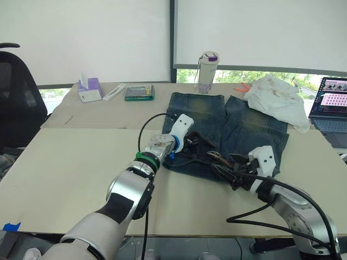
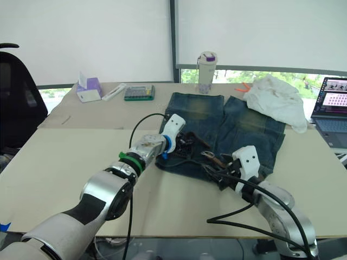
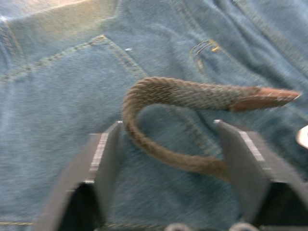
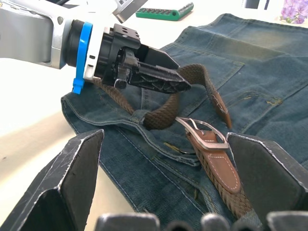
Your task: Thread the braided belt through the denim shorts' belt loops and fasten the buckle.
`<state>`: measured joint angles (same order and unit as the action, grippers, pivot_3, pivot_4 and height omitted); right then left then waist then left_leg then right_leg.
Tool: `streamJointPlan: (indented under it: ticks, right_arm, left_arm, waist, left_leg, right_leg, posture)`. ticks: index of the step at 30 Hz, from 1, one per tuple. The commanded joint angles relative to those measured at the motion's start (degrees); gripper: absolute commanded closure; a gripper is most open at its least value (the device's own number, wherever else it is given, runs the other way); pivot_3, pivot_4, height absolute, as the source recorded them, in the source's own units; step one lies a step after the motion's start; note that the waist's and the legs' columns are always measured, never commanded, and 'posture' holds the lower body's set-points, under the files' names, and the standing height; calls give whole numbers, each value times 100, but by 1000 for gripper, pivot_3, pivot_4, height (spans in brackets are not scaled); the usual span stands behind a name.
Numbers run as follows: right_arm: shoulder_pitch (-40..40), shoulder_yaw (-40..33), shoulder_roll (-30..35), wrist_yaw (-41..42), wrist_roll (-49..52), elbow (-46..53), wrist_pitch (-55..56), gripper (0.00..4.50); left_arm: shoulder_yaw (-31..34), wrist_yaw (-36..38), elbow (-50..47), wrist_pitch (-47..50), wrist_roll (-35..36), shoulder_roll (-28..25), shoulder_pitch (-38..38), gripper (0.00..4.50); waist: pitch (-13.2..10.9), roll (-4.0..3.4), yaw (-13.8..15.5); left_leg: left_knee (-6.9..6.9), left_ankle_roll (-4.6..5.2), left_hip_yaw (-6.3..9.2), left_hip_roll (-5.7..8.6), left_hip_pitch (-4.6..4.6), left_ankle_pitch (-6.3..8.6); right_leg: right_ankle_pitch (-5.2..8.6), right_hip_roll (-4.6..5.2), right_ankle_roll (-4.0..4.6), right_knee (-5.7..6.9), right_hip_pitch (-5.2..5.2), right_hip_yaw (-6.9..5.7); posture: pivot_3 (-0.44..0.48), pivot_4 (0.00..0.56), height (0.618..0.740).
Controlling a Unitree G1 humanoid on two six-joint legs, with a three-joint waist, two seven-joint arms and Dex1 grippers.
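Here the denim shorts (image 1: 227, 132) are laid flat on the table (image 1: 65, 168), waistband toward the robot. The braided belt (image 4: 166, 108) is looped over the waistband, and a section of it is seen passing under one of the belt loops (image 4: 139, 115). The leather-tipped end (image 3: 262, 96) is curled back over the denim. The buckle (image 4: 202, 134) is found lying on the shorts between the two grippers. The left gripper (image 4: 180, 83) is held just above the belt, fingers (image 3: 103, 159) spread wide around the curve, nothing clasped. The right gripper (image 4: 168, 187) is likewise held wide, with the buckle between its fingers (image 4: 79, 173), ungripped.
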<state>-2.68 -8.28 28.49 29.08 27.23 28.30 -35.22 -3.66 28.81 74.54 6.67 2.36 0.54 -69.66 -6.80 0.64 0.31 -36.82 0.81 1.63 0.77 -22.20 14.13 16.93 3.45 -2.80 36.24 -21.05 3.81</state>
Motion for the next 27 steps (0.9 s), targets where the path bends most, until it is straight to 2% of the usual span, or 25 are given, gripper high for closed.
streamJointPlan:
  ticks: [1,6,11,15,18,22,27]
  right_arm:
    - [17,-197,39,-26,42,249,165,0]
    - [-35,-186,61,-14,40,205,151,0]
    - [-243,-93,85,-21,1,77,74,0]
    - [-501,73,91,-164,-122,1,-79,0]
    - [-808,323,227,-382,-592,-246,-97,0]
    - [-1556,773,405,-648,-1283,-925,-214,0]
    - [-2617,1241,-17,-615,-1565,-2228,-297,0]
  left_arm:
    - [279,45,-95,48,107,-1,-109,2856]
    - [377,41,-145,54,-20,-66,10,4471]
    - [704,161,-481,-525,226,-91,135,4471]
    - [882,835,-1123,-777,552,-96,431,4471]
    - [657,1274,-1791,-736,499,-204,856,4471]
    - [540,1305,-2678,-359,511,-414,1374,4471]
    - [387,1505,-4044,253,578,-815,2018,4471]
  waist:
    - [0,0,0]
    - [0,-1,-1]
    - [0,0,-5]
    - [1,-2,-10]
    - [4,-7,-37]
    - [4,-7,-100]
    - [5,-9,-140]
  left_leg:
    - [0,0,0,0,1,0]
    - [0,0,0,0,1,0]
    - [-1,0,0,3,3,0]
    - [-1,-1,0,1,2,-1]
    - [-2,-1,0,1,4,-1]
    - [-2,-1,-2,0,12,-1]
    - [-1,-2,-1,-10,12,-2]
  right_leg:
    - [0,0,0,0,0,0]
    - [0,0,0,10,0,0]
    - [1,1,-1,40,-6,1]
    - [1,2,-1,44,-9,1]
    - [1,3,-1,48,-9,2]
    - [0,1,0,53,-8,7]
    - [0,-5,1,62,-15,8]
  posture:
    - [0,150,740]
    - [0,150,740]
    - [0,150,740]
    - [0,150,740]
    - [0,150,740]
    - [0,150,740]
    - [0,150,740]
